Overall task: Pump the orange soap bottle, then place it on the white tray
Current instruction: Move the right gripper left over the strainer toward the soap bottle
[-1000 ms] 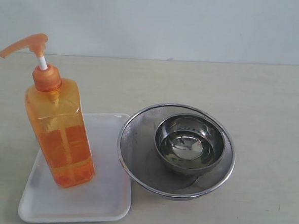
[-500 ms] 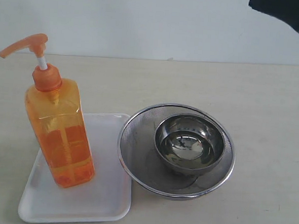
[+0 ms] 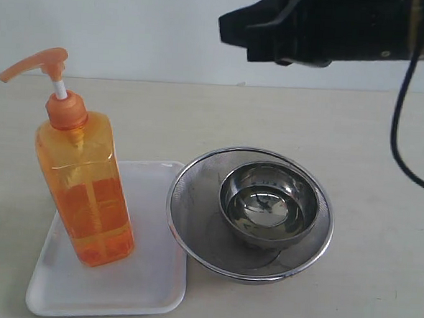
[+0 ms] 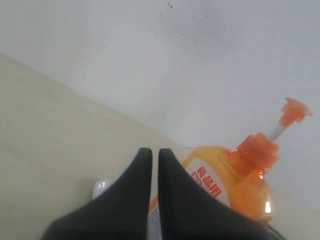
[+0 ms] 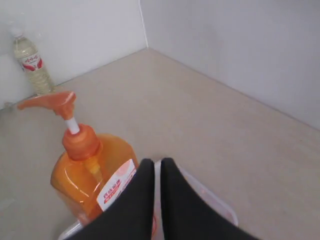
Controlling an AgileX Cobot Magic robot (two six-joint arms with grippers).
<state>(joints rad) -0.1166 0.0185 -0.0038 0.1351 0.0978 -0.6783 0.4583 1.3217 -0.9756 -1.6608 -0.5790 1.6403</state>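
Change: the right arm (image 3: 335,26) has come into the exterior view from the upper right within the last second. It now stretches across the far side of the scene, above the steel bowl (image 3: 268,204), with its dark tip toward the left.
Right gripper (image 5: 153,162): jaws drawn narrow, nearly touching, with nothing between them. It is aimed at the orange soap bottle (image 3: 87,195) and clear of it.
Left gripper (image 4: 151,151): also pinched narrow and empty. The bottle is beyond its tips, and it is outside the exterior view.
Bottle: stands upright on the left part of the white tray (image 3: 150,281), at the left of the scene.
Pump head (image 3: 38,63): fully raised on its white stem, spout pointing left, untouched.
Neighbours: the round steel mesh strainer (image 3: 194,208) holds the bowl and sits just right of the tray, its rim over the tray's edge.
Meaning: the approach to the pump looks to be under way. The press is probably next, and closed fingers would suit pushing the head down. The bottle already rests on the tray.
Risk: a sideways push on the tall bottle could tip it.
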